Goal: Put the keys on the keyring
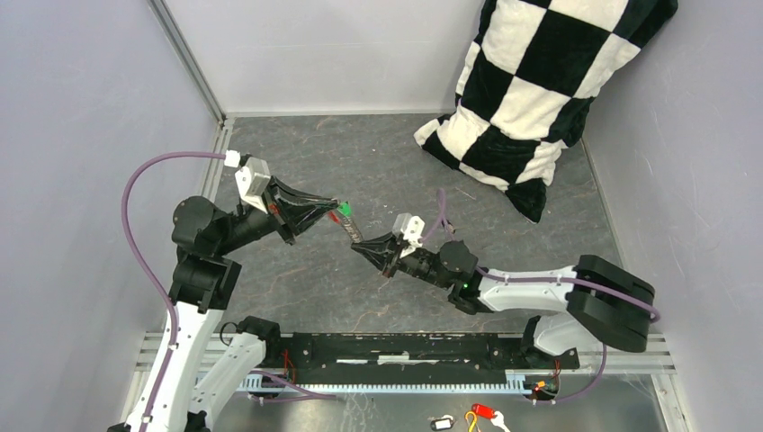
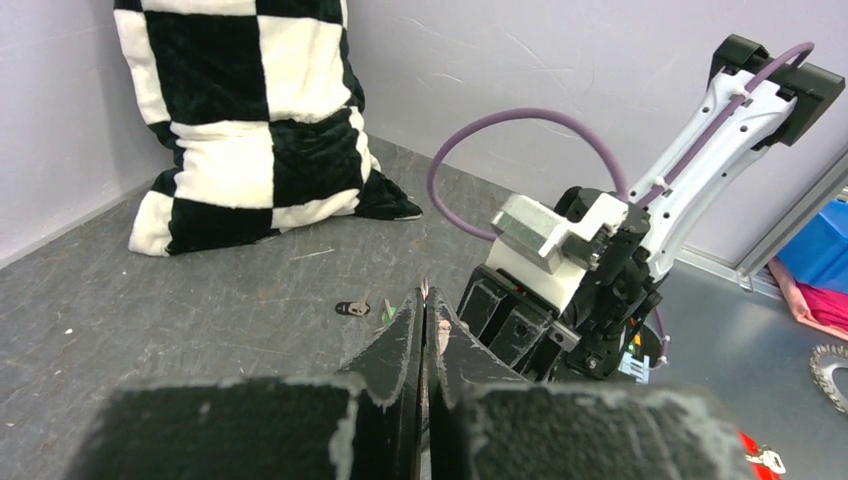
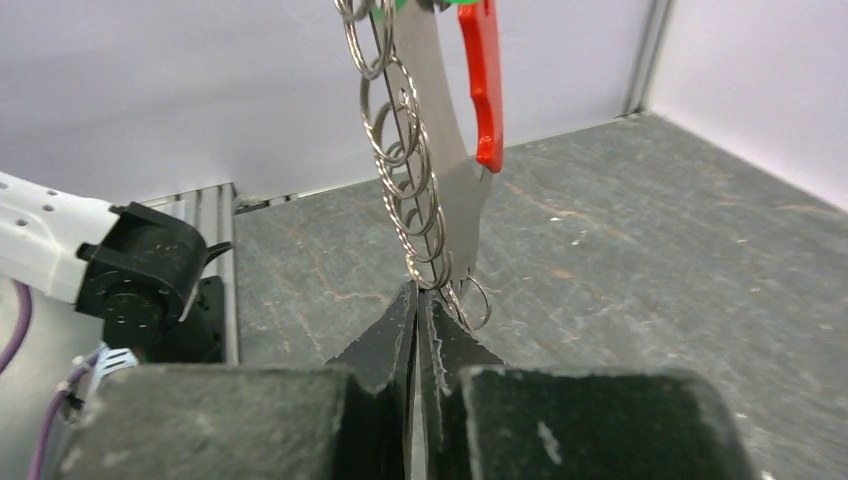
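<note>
Left gripper (image 2: 424, 300) and right gripper (image 3: 417, 292) each pinch a keyring (image 3: 404, 170) end. Red key (image 3: 484, 80) and green key (image 1: 344, 209) seem threaded on. Dark key (image 2: 352, 308) lies loose on the bench (image 2: 180, 330) beyond the left gripper.

The thin silvery chain of wire rings (image 3: 400, 160) and the long red plastic key (image 3: 485, 90) are cut off by the right wrist view's upper edge; the chain's lower end is hidden between the right arm's black fingers (image 3: 385, 345). What is pinched by the left arm's fingers (image 2: 400, 345) is hidden. A small dark piece (image 2: 352, 308) on the grey desk (image 2: 200, 300) cannot be identified.
</note>
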Tool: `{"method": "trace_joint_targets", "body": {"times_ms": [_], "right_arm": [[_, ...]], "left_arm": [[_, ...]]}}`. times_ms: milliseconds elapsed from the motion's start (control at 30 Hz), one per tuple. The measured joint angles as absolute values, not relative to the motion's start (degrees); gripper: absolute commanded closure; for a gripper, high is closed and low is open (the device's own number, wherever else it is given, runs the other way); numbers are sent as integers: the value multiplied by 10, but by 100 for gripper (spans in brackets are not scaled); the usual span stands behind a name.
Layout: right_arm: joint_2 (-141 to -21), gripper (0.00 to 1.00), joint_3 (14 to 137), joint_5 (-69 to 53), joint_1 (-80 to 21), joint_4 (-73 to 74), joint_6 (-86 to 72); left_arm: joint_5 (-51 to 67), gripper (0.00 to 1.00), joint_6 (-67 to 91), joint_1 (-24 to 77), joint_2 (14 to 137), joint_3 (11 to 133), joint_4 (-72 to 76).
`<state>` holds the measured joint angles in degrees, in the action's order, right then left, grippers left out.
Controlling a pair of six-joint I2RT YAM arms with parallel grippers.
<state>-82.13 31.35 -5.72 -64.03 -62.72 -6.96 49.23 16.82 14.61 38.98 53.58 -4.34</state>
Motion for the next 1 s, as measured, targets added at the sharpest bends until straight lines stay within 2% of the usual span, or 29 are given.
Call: {"method": "trace_joint_targets", "body": {"times_ms": [67, 167, 300, 533, 600, 633, 667, 933, 1000], "right_arm": [[-796, 56, 309, -41, -640, -605, -61], [-753, 40, 290, -17, -642, -585, -47], [-725, 30, 269, 14, -650, -572, -31], [-736, 27, 322, 74, -711, -490, 24], [-739, 20, 342, 74, -721, -483, 24], [-739, 7, 349, 72, -724, -483, 22], [-738, 2, 354, 69, -724, -483, 18], [-743, 3, 392, 89, -742, -441, 1], [-754, 9, 420, 118, -754, -431, 6]], "left_arm": [[489, 98, 168, 146, 388, 538, -45], [482, 98, 168, 146, 387, 541, -46], [479, 98, 168, 146, 387, 542, -46], [463, 98, 168, 146, 382, 542, -46], [456, 98, 168, 146, 379, 542, -48], [452, 98, 168, 146, 378, 542, -50], [450, 98, 168, 146, 376, 542, -54], [423, 98, 168, 146, 369, 540, -73], [420, 98, 168, 146, 368, 539, -73]]}}
